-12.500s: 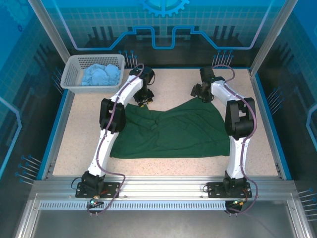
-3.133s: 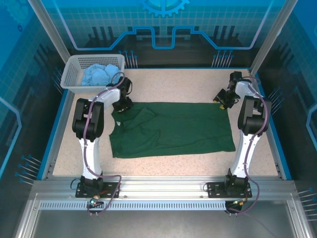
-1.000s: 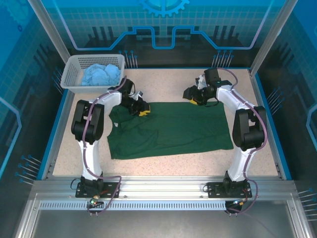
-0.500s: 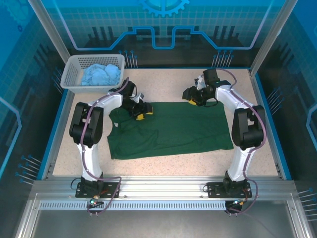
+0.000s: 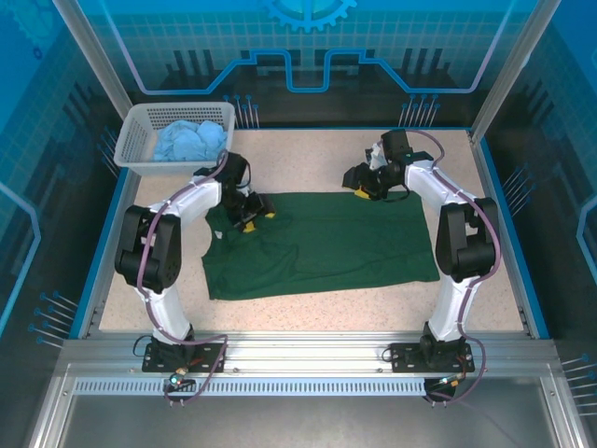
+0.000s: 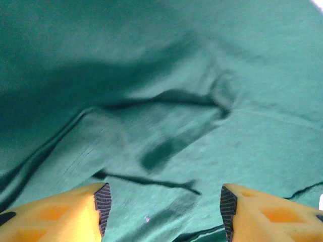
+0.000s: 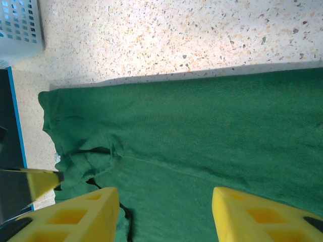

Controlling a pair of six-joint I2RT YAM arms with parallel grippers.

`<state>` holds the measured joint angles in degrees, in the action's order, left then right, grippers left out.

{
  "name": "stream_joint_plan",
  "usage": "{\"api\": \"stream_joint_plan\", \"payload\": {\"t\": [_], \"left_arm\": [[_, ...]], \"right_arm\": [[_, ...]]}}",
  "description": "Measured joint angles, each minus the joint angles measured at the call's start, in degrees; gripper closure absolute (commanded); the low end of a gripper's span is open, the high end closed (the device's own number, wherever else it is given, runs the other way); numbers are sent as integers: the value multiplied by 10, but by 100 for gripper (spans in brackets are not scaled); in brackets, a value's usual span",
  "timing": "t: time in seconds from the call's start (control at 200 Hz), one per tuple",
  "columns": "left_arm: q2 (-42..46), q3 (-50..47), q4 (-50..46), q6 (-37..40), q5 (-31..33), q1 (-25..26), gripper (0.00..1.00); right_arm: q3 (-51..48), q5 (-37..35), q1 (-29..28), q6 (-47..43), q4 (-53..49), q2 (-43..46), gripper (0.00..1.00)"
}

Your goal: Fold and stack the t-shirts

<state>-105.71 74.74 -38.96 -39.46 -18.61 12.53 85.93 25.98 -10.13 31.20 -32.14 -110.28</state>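
Top external: green t-shirt (image 5: pixel 326 243) lies flat on surface (image 5: pixel 317 154), prob. ready for folding. L fingers (image 6: pixel 60 212) apart, empty, over its rumpled left end; R fingers (image 7: pixel 81 214) apart, empty, at far edge. Blue t-shirt (image 5: pixel 191 140) waits in basket (image 5: pixel 159 166)

A t-shirt (image 5: pixel 326 243) lies across the middle of the counter (image 5: pixel 308 154). The basket (image 5: pixel 159 169) sits at the far left corner with a second t-shirt (image 5: pixel 191 142) in it. The left end effector (image 5: pixel 250 217) is over the first shirt's far left part, and the right end effector (image 5: pixel 359 187) is over its far edge.
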Motion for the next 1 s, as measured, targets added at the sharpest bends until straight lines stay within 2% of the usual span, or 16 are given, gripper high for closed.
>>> {"api": "stream_joint_plan", "payload": {"t": [0.19,0.42,0.63,0.83,1.0], "left_arm": [[1,-40,13,-153,-9,-2,45],[2,-44,72,-282,-6,0,50],[-2,-40,87,-327,0,13,54],[-2,-40,87,-348,11,19,50],[-2,-44,89,-370,15,24,51]], "right_arm": [[1,0,0,0,-4,-5,48],[1,0,0,-2,-6,-6,49],[1,0,-1,-5,-7,-6,49],[1,0,-4,-7,-8,-6,48],[1,-6,-20,-13,-13,-6,44]]}}
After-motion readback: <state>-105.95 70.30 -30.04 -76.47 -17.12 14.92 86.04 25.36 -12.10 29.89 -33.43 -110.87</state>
